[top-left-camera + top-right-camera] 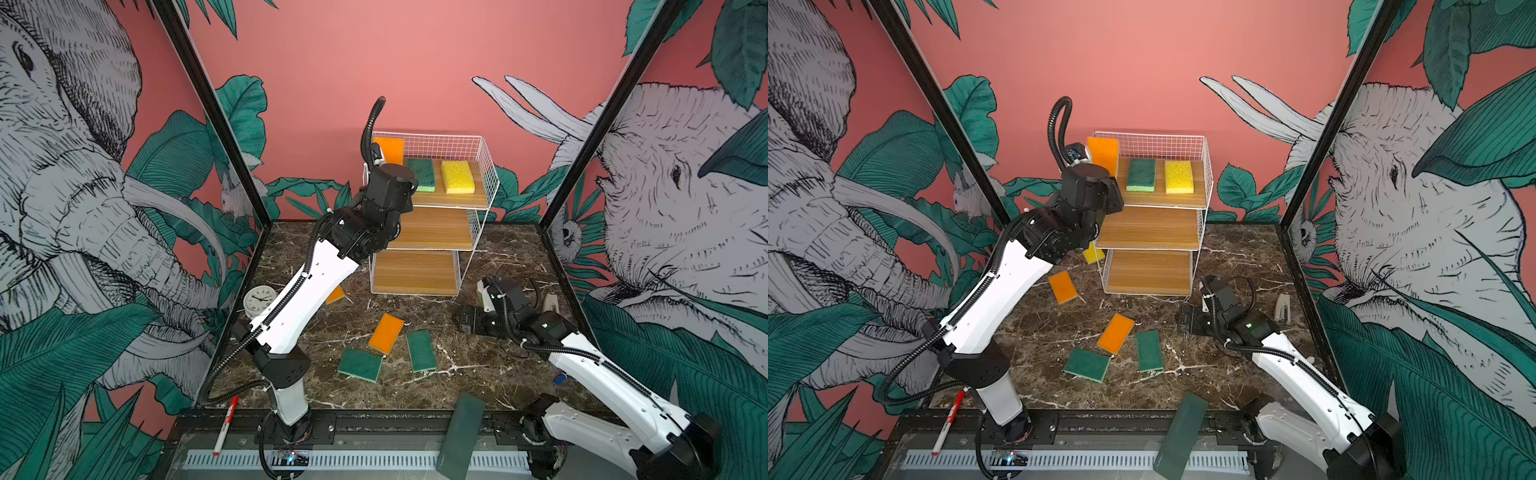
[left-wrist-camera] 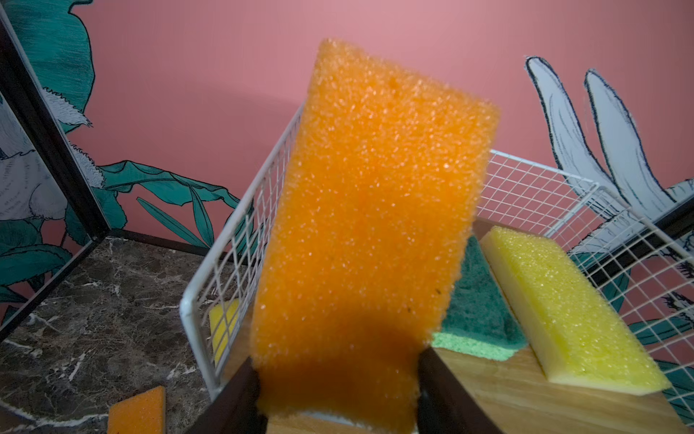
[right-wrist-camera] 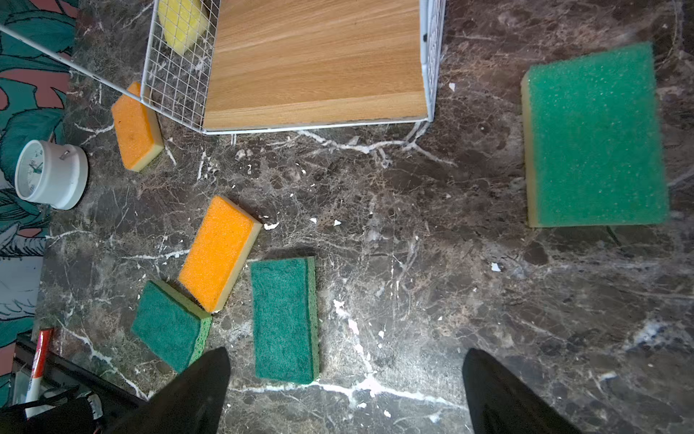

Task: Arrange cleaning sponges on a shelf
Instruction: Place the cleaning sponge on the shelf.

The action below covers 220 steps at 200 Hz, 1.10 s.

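Nine sponges show: three orange, two yellow, four green. The left claw point(image 2: 338, 383) pinches one orange sponge point(image 2: 371, 210) by its bottom end. It stands up tall, long side pointing up, above the left end of the top board of the shelf point(image 1: 432, 230). On that board a green sponge point(image 1: 420, 174) and a yellow sponge point(image 1: 457, 176) lie flat side by side, long sides running near to far. On the surface point(image 1: 498, 374) lie two orange pads point(image 1: 1063, 286) point(image 1: 1115, 332), three green pads point(image 1: 1087, 364) point(image 1: 1149, 350) point(image 3: 593, 135) and one yellow pad point(image 1: 1092, 253). The right claw point(image 3: 347, 355) is spread wide and holds nothing.
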Motion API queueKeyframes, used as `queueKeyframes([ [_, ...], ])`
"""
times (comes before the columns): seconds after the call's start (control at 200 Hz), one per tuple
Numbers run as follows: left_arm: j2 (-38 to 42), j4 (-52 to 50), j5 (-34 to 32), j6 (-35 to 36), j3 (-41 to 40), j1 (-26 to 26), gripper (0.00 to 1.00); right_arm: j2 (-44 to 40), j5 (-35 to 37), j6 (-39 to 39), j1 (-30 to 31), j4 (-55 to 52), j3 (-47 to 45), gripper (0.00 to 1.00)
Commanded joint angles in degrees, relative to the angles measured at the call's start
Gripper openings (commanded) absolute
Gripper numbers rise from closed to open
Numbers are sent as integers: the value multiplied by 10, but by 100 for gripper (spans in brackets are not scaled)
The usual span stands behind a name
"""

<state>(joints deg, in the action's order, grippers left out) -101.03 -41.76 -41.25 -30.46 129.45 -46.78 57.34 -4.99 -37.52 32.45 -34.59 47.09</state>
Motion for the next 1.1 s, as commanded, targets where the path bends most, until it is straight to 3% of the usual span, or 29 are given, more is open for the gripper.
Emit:
queueKeyframes([
  [0.0,-1,7,-10,-15,-3,3,59,-10,-5,-6,-4,8,-1,99],
  [0.675,-17,20,-23,-45,-19,13,63,-29,-10,-7,-4,4,-4,99],
  [0.87,-20,17,-24,-50,-19,13,73,-32,-10,-7,-4,0,-3,99],
  [0.935,-20,19,-24,-51,-21,12,80,-33,-11,-7,-4,0,-3,99],
  [1.095,-9,35,-26,-52,-44,12,81,-36,-11,-7,-4,-1,-5,99],
])
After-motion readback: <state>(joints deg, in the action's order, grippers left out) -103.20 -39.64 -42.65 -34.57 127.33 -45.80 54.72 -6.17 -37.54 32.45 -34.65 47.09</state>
